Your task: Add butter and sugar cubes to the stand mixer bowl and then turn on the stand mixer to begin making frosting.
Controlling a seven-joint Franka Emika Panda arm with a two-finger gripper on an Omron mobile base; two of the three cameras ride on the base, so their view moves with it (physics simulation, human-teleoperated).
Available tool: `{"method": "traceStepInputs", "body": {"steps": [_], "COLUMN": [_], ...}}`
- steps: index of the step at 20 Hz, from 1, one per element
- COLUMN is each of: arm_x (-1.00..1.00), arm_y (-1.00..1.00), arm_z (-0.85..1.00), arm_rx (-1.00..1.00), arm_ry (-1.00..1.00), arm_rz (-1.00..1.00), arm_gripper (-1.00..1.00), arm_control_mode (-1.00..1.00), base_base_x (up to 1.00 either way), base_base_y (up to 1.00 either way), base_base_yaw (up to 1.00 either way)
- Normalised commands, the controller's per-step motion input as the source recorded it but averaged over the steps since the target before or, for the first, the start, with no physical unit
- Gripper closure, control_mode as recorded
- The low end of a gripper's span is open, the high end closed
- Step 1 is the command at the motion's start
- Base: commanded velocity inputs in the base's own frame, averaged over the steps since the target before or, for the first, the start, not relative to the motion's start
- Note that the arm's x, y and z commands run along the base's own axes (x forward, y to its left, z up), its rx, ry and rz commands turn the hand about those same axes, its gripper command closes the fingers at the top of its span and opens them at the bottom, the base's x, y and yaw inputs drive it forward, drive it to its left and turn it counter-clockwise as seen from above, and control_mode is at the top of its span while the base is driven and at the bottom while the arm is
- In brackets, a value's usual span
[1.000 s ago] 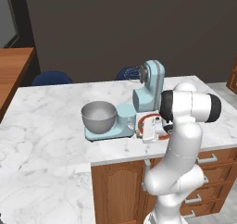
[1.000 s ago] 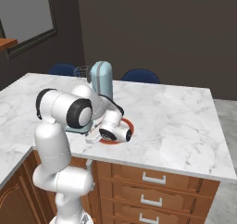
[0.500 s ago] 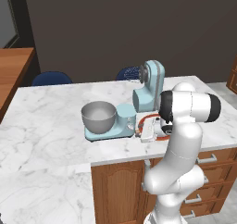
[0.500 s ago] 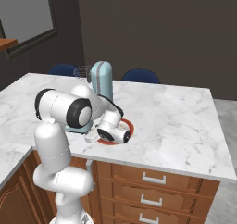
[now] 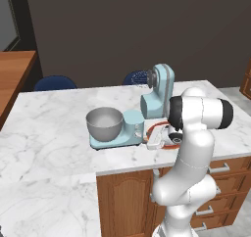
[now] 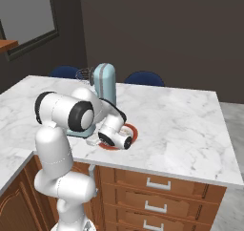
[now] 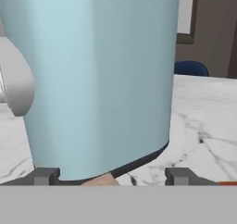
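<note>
marble ran pale and veined across the island counter (image 5: 54,128), and you had everything for the frosting gathered toward its right half. the stand mixer (image 5: 158,91) stood there with its head tipped back and the wire whisk lifted up and away, which left the stand mixer bowl (image 5: 104,124) open from above on the flat blue base. that made sense: nothing could drop into the bowl with the whisk down in it. from the left base view the bowl looked empty, grey and bare inside.

just to the right of the mixer's base, near the counter's front edge, sat a plate (image 6: 133,131) with a red-orange rim. your arm reached low over it, so most of the plate was covered. you should have expected the butter and sugar cubes there, but i could not make out the cubes at all.

the gripper (image 7: 111,177) was down close to the plate, with its two fingertips (image 7: 45,176) spread well apart in the hand view. between them, at the very bottom, a small pale tan sliver peeked out; it may have been the butter, though too little showed to be sure. the tips stood clear of it on both sides, so nothing was pinched yet. the mixer's blue column loomed right ahead of the hand, so you had little room forward.

judging by this, you were at the first pickup, with the bowl unfilled and the mixer not started.
</note>
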Motion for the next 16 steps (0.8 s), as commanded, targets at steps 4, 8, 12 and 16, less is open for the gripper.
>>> {"method": "traceStepInputs", "body": {"steps": [4, 8, 12, 16], "arm_x": [0.05, 0.0, 0.0, 0.0], "arm_y": [0.0, 0.0, 0.0, 0.0], "arm_z": [-0.8, -0.88, -0.76, -0.77], "arm_rx": [-0.07, -0.15, -0.18, -0.22], "arm_ry": [0.15, 0.13, 0.09, 0.06], "arm_rz": [0.0, 0.07, 0.19, 0.23], "arm_gripper": [-1.0, -1.0, -1.0, -1.0], "arm_control_mode": [-1.0, -1.0, -1.0, -1.0], "base_base_x": [0.0, 0.0, 0.0, 0.0], "base_base_y": [0.0, 0.0, 0.0, 0.0], "base_base_yaw": [0.0, 0.0, 0.0, 0.0]}}
